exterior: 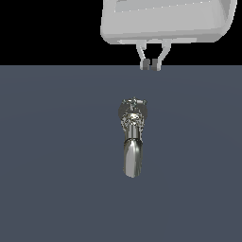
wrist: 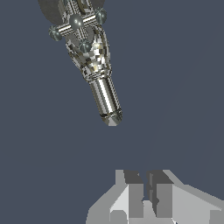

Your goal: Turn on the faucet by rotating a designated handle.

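Clearly the gripper (exterior: 151, 64) hangs at twelve o'clock of the faucet (exterior: 132, 137), well apart, fingers nearly together, holding nothing. Best spread them first, then descend onto the cross handle (wrist: 77, 22).

Flat, uniform slate-grey table (exterior: 52, 189), filling the lower part of the exterior view below a black background. Lying directly on it near the middle, a chrome faucet (exterior: 133, 137): knobby, ornate round head toward the far edge, smooth tubular spout pointing toward the near edge. Seen in the wrist view as the same plain grey surface (wrist: 183, 87) beneath the faucet (wrist: 94, 65).
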